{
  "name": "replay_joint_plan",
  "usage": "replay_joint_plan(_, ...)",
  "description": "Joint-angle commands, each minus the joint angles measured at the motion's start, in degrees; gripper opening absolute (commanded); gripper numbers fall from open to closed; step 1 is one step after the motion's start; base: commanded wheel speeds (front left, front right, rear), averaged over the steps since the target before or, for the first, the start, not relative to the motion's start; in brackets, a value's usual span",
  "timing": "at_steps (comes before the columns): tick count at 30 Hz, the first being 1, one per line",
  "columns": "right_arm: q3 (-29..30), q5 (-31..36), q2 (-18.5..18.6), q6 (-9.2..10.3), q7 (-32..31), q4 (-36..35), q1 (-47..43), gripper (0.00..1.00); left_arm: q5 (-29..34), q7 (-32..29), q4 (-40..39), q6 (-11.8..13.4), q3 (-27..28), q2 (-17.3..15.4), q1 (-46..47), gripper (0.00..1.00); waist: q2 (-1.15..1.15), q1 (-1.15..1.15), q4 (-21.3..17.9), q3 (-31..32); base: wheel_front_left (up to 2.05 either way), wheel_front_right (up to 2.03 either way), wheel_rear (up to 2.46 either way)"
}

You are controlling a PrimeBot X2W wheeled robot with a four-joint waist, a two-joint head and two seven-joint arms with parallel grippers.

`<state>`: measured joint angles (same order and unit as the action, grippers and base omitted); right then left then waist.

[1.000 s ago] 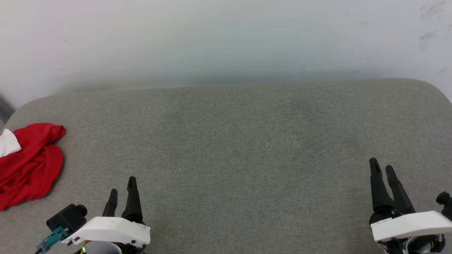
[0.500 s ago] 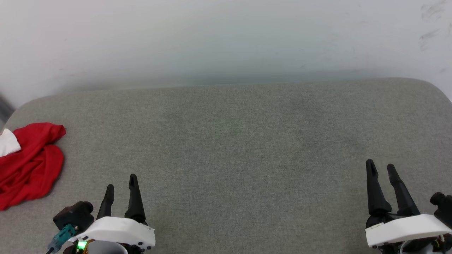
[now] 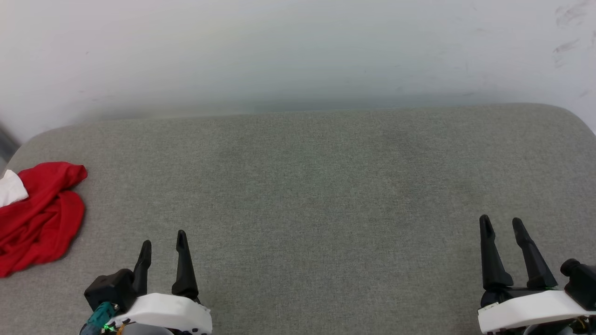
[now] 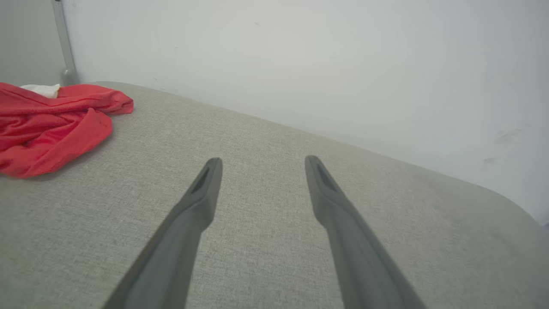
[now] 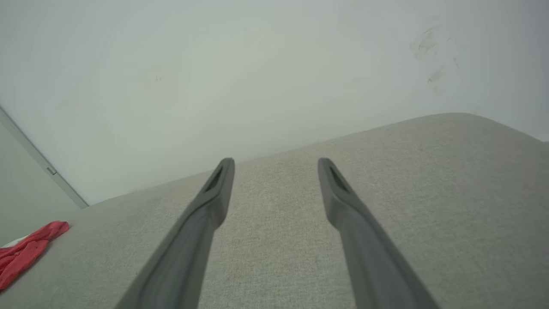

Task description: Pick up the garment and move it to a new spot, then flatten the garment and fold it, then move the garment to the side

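left gripper [image 3: 164,239]: jaws spread wide, nothing between the fingers, tips pointing toward the wall
under left gripper: bare grey cushion [image 3: 316,186]; the fingers are well above it
right gripper [image 3: 501,221]: jaws wide apart too, holding nothing, well off to the right of the left one, same heading
between grippers: plain stretch of cushion
garment [image 3: 39,218]: red crumpled heap on the cushion, left of the left gripper and a bit ahead of it, apart from it, untouched; well apart from the right gripper
white sleeve [image 3: 10,188]: small patch at the heap's far-left side, away from both grippers
lettering: not visible, heap too bunched
cushion edge: rounded far corners, ends just short of the wall
wall [image 3: 279,56]: pale, ahead of both grippers; dark scuffs [image 3: 565,46] high up ahead of the right gripper
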<state>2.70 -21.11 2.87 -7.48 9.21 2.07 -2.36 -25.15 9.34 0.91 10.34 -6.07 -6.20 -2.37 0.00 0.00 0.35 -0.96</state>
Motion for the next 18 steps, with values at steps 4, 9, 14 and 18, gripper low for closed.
replay_joint_plan(4,-0.02,3.56,0.04,-0.01,1.06,-1.19,-0.42,1.0,3.53,1.04,-1.04,0.11,-0.37,-0.14,-0.7,1.0,0.0,0.0,0.05,0.0,0.0,0.0,0.0)
replay_joint_plan(9,-0.2,6.11,0.03,-0.01,1.78,-1.38,-1.03,1.0,6.1,1.66,-1.28,0.2,-0.39,0.19,-1.52,1.0,0.0,0.0,0.12,0.09,0.0,0.0,0.0)
replay_joint_plan(14,-0.41,8.29,0.03,-0.01,2.46,-1.66,-1.46,1.0,8.68,2.28,-1.61,0.04,-0.43,0.41,-2.01,1.0,0.0,0.0,0.1,0.22,0.0,0.0,0.0)
replay_joint_plan(18,-0.4,9.46,0.02,-0.01,2.8,-1.84,-1.81,1.0,10.04,2.67,-1.71,-0.23,-0.32,0.6,-2.45,1.0,0.0,0.0,0.08,0.25,0.0,0.0,0.0)
